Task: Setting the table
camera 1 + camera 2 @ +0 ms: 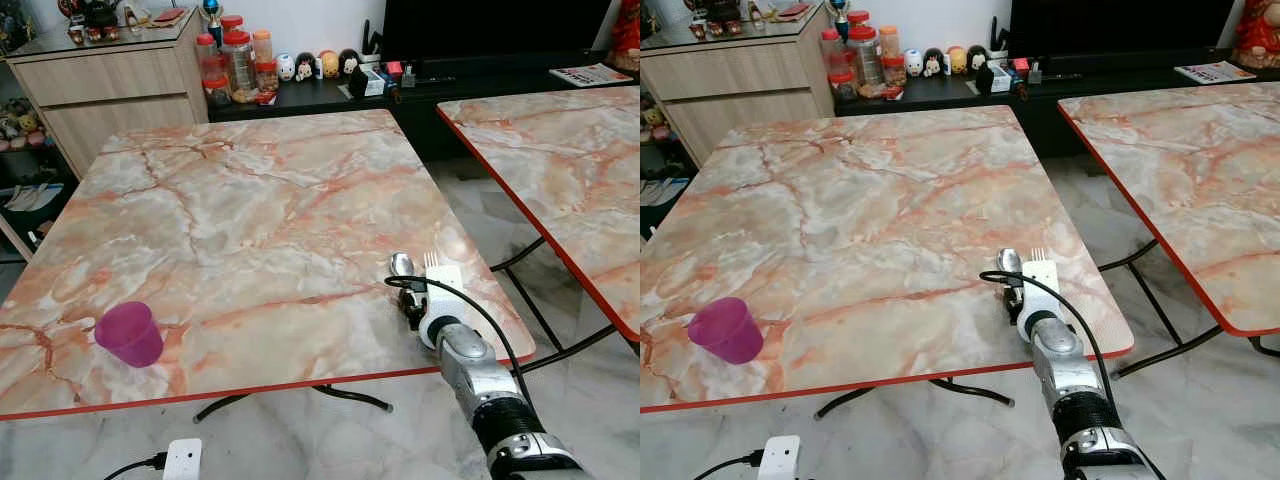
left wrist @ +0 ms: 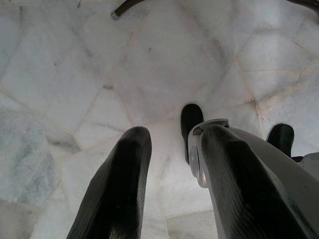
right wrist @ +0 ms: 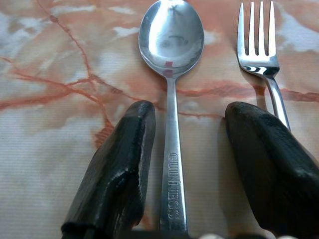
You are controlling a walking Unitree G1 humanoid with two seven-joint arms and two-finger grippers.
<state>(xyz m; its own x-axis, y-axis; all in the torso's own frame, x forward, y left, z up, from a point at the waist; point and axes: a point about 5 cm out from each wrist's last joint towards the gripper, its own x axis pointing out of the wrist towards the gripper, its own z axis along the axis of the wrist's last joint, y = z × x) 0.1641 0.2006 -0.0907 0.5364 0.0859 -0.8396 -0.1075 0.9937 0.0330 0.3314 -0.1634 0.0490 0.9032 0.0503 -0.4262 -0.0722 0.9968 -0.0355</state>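
Observation:
A steel spoon [image 3: 171,35] and a steel fork [image 3: 258,45] lie side by side on the marble-patterned table [image 1: 260,200], near its front right corner. My right gripper [image 3: 189,112] is low over them and open. The spoon's handle runs between its two black fingers [image 3: 124,159], untouched, and the fork lies just outside one finger. From the head, the spoon bowl [image 1: 402,264] and fork tines [image 1: 432,260] poke out beyond my right wrist. A purple cup [image 1: 130,334] stands upright near the table's front left edge. My left gripper [image 2: 174,132] hangs open over the floor, holding nothing.
A second marble table [image 1: 560,150] stands to the right across a narrow gap of floor. Behind are a wooden cabinet [image 1: 110,80], jars [image 1: 235,62] and a low black TV bench [image 1: 330,98]. A white part of my left gripper shows above the floor in front of the table.

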